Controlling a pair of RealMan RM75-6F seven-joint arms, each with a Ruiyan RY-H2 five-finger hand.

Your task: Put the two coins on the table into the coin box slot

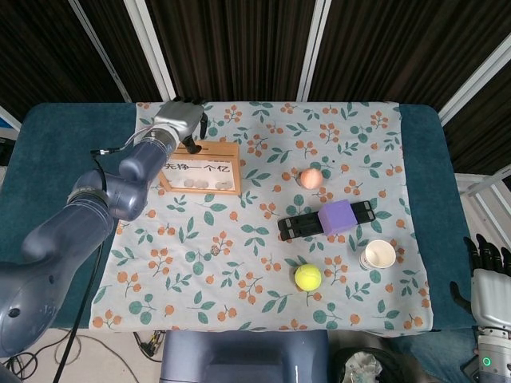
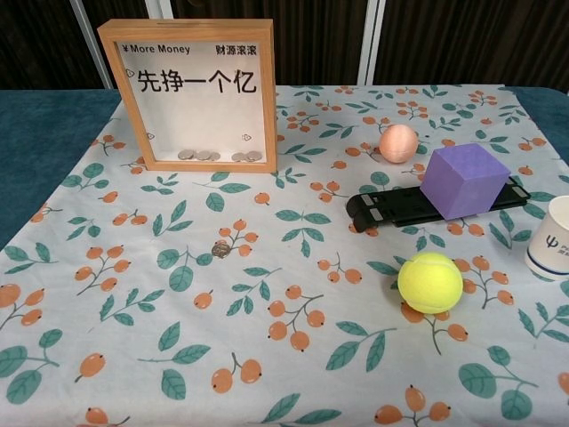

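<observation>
Left hand [image 1: 182,120] up over the top edge of the coin box [image 2: 192,93], at the far left of the table; fingers look spread with nothing seen in them, so likely empty and open, though small in the head view. Right hand [image 1: 489,279] low at the near right edge, off the cloth, fingers straight forward and holding nothing. Inside the box, a small row of coins along the bottom of the window. One coin [image 2: 220,251] lying flat on the flowered cloth, near the box and in front of it, a bit toward the middle. Probably one coin in, one to go. Next step, by the look of it: fetch that last coin. To do it well: lift the left hand clear of the frame first, so as not to knock the box over. Come down straight over the coin. Pinch at the edges, because flat coins slip on cloth. Keep away from the tennis ball [image 2: 430,282], purple cube [image 2: 464,181] and paper cup [image 2: 550,237], all well apart on the right. Then line the coin up thin side down with the slot on top.
</observation>
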